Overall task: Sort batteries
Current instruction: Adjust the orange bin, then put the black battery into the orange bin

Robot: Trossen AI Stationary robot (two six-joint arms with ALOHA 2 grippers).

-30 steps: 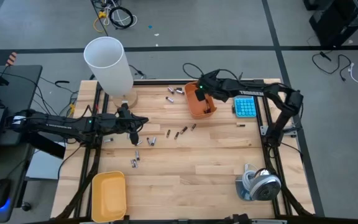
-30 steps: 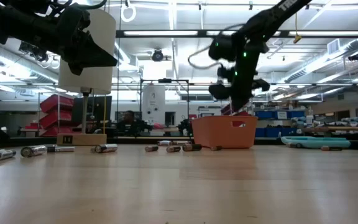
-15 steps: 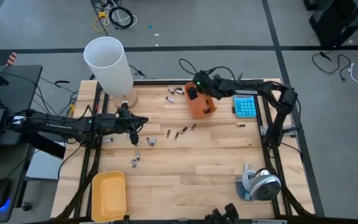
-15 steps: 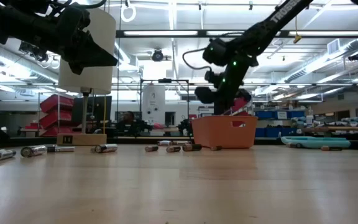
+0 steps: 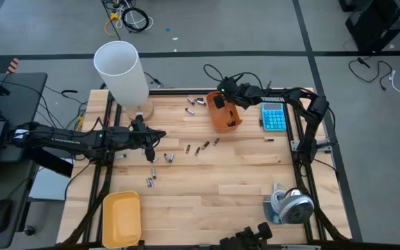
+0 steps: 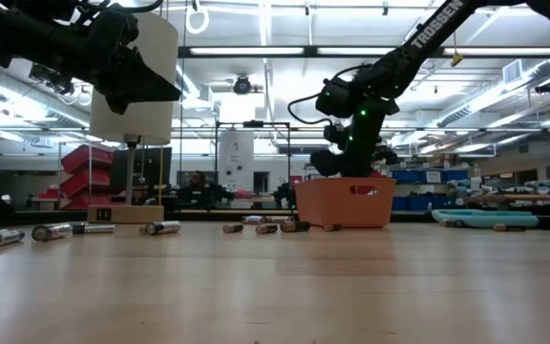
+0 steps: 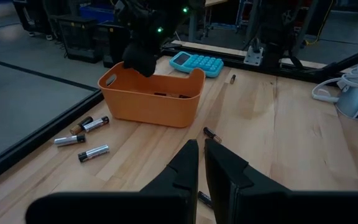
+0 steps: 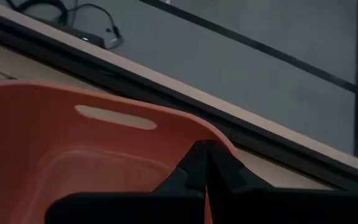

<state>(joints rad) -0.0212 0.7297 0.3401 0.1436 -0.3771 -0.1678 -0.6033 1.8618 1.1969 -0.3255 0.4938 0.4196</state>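
Small batteries lie scattered on the wooden table: a few (image 5: pixel 203 147) at its middle, a few (image 5: pixel 193 104) by the far edge, others (image 5: pixel 151 179) nearer. Some (image 7: pixel 169 95) lie inside the orange bin (image 5: pixel 226 118). My right gripper (image 5: pixel 215 103) is shut and hangs over the bin's far right corner, slanting down; in its wrist view the fingertips (image 8: pixel 204 149) stand at the bin's rim (image 8: pixel 166 118). My left gripper (image 7: pixel 202 144) waits shut above the table's left middle (image 5: pixel 151 153), with nothing between its fingers. My right gripper's shut fingertips stand right at the orange bin's far rim (image 8: pixel 219 140), coming from above at a slant. Whether they touch the rim I cannot tell.
A tall white cylinder (image 5: pixel 121 69) stands on a wooden base at the far left. A yellow tray (image 5: pixel 121 219) sits at the near left corner, a blue calculator (image 5: pixel 274 119) right of the bin, and a grey device with a coiled cord (image 5: pixel 290 205) at the near right.
My right gripper has sunk toward the orange bin and shifted a little toward the table's left, staying shut. The bin and the batteries lie where they were.
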